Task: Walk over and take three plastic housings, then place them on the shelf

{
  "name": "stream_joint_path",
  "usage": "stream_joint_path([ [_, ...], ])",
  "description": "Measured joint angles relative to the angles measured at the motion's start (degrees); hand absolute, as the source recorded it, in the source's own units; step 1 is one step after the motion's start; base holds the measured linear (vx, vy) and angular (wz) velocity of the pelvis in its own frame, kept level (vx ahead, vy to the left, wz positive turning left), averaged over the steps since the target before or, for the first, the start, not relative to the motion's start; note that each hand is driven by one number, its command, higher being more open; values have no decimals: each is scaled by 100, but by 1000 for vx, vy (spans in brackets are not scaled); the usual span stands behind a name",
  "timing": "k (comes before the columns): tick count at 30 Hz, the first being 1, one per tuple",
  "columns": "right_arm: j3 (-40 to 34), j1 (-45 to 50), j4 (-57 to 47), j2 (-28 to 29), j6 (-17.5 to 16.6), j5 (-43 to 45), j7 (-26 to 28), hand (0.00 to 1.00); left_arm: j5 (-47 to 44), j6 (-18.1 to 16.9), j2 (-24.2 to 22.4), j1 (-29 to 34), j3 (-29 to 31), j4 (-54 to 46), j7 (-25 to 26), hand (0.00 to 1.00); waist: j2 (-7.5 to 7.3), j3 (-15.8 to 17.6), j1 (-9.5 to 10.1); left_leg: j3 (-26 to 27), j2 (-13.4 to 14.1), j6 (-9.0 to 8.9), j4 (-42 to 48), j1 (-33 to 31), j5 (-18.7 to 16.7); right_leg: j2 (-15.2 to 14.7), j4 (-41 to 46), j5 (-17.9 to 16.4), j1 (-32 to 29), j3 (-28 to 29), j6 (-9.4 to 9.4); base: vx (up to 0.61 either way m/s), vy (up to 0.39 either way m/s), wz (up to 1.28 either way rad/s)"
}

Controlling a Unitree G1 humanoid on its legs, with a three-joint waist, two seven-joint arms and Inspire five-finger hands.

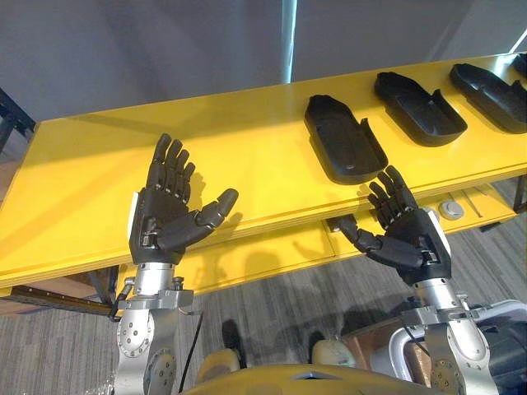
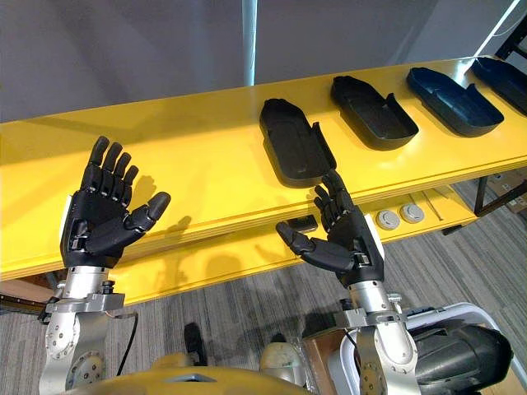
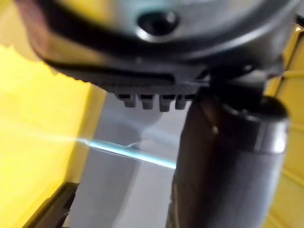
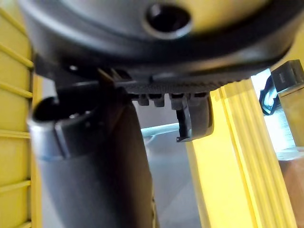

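yellow table, plastic housings in a row on its top, untouched; by its near edge, left hand and right hand spread wide, empty, likely poised for reaching.

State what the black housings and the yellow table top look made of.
Black housings: likely moulded plastic, matte; thin walls, rounded rims, dull highlights. Yellow table top: probably painted or laminated board, semi-gloss; soft reflections, stepped edge; core unclear.
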Motion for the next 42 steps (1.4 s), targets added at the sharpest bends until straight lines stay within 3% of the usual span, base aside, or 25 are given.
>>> stream_joint_path([
  [16, 371, -1073, 899, 2, 0, -479, -1096, 100, 4, 0, -9, -7, 72, 0, 16, 100, 84, 113, 300, -312, -14, 11, 0, 5, 135, -1, 54, -53, 148, -292, -45, -19, 3, 9],
  [42, 342, -2185, 2203, 3, -27, -1125, -1863, 100, 5, 45, -101, 28, 187, 13, -283, 100, 129, 163, 477, -632, -53, 21, -3, 199, 247, 4, -46, -25, 595, -612, -15, -10, -10, 6],
])
